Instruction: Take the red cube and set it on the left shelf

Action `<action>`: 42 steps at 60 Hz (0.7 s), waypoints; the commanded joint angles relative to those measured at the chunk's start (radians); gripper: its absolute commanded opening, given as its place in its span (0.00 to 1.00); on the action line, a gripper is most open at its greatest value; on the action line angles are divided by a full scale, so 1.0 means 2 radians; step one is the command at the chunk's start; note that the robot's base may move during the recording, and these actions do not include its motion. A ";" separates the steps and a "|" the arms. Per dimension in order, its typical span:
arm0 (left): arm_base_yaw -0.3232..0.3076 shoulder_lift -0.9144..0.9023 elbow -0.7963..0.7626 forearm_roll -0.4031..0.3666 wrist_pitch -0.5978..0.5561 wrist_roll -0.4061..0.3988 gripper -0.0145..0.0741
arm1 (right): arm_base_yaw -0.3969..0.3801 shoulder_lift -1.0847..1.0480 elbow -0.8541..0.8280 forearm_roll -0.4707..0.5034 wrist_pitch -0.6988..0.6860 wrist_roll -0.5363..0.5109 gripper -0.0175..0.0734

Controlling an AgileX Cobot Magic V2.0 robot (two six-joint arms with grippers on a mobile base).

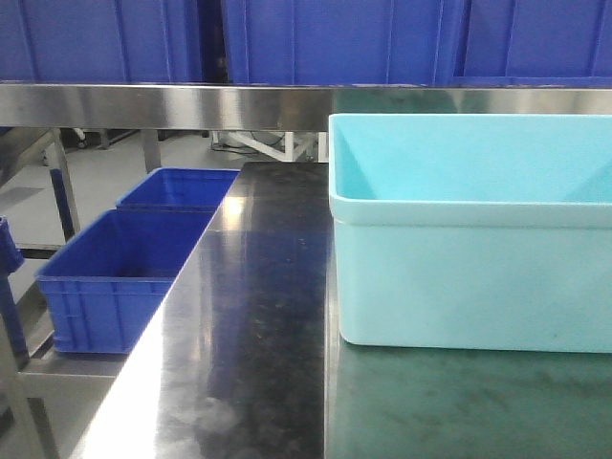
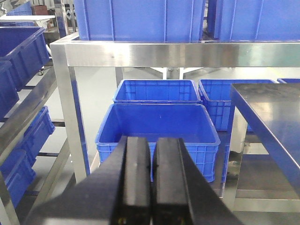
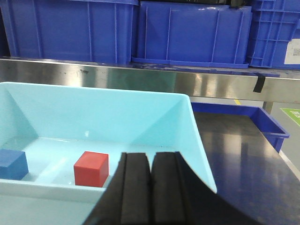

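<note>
The right gripper is clenched, its two dark fingers pressed flat together with nothing between them, and it hangs over the near right corner of a pale turquoise bin. The red cube sits on the bin floor just ahead of this gripper and a little to its left, close behind the bin's near wall, untouched. Farther to the gripper's left lies a blue cube, well apart from the red one and partly cut off by the picture's edge. To the gripper's right the dark steel tabletop runs on, and ahead of it, beyond the bin, a steel shelf rail carries a row of blue crates. The left gripper is likewise clenched on nothing (only a thin dark seam shows between its pads), held out in the air beside the table's edge, which lies to its right. Below and ahead of it stand open blue crates on a lower level, and above it a steel frame rail bears more blue crates. In the front view the bin's tall wall hides both cubes.
</note>
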 commanded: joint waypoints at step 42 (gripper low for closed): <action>0.000 -0.008 0.012 -0.002 -0.044 0.000 0.28 | -0.003 -0.011 -0.008 -0.005 -0.041 -0.001 0.24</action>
